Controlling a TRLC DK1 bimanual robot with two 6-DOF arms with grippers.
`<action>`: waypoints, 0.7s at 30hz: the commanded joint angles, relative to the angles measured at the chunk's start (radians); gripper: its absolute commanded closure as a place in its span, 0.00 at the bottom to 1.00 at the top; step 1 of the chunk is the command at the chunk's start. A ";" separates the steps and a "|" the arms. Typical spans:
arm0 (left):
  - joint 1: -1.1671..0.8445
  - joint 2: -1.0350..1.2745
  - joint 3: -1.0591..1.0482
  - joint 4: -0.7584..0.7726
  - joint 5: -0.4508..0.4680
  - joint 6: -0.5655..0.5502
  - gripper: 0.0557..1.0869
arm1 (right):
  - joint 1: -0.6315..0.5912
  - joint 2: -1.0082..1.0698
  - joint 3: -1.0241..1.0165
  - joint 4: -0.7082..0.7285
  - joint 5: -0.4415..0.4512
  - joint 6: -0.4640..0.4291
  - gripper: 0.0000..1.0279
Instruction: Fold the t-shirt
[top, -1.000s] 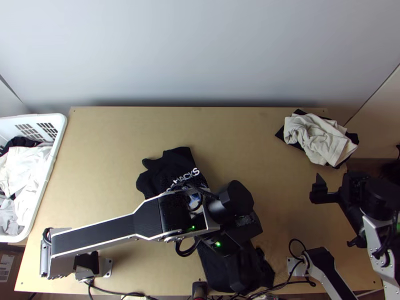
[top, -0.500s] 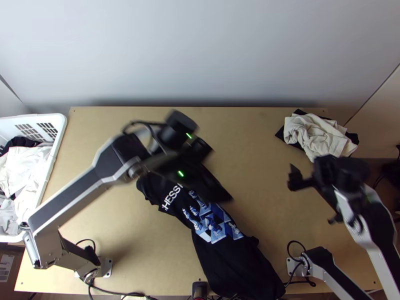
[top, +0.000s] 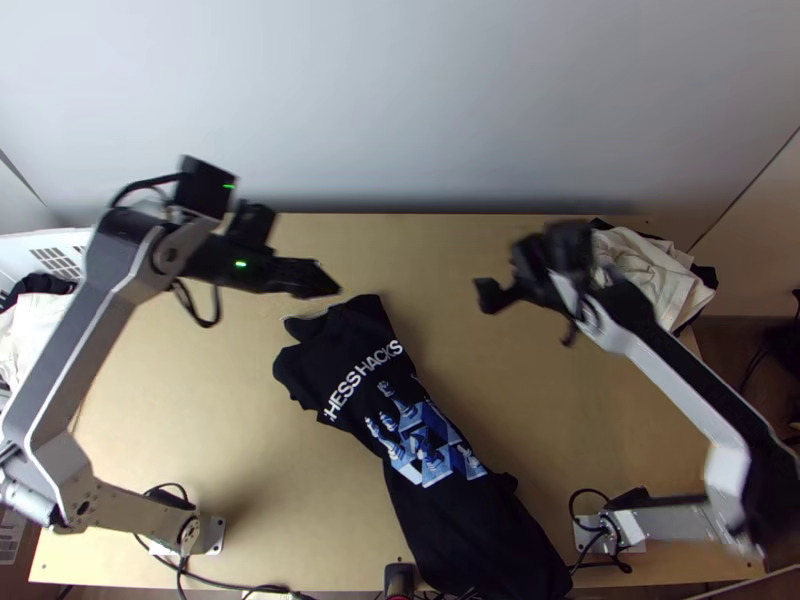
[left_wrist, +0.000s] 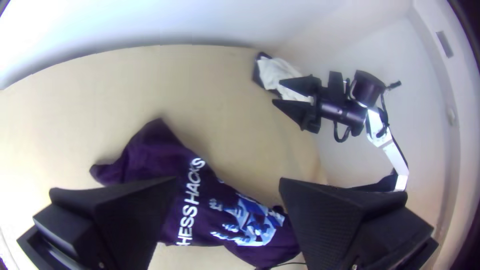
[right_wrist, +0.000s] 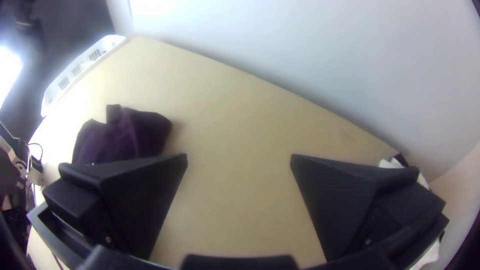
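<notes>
Shirt: lying print-up, slantwise on the counter | Left claw, right claw: I am holding both open, empty | Step: probably working between folds | Next: likely needing a collar-end grip, folding toward the hem

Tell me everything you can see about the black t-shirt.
The t-shirt is black cloth with white lettering and a blue and white chess picture. It lies print up, long, narrow and rumpled, slanting down the table to its near edge. I can't see its underside. The left gripper and right gripper don't hold it.
</notes>
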 joint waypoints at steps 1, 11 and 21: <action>0.176 -0.096 -0.218 0.080 -0.051 0.022 0.05 | 0.081 0.308 0.243 0.027 -0.100 0.008 0.07; 0.248 -0.142 -0.509 0.197 -0.088 0.050 0.05 | 0.210 0.546 0.395 0.014 -0.165 0.013 0.07; 0.257 -0.137 -0.698 0.281 -0.088 0.085 0.05 | 0.305 0.654 0.434 0.031 -0.171 0.056 0.07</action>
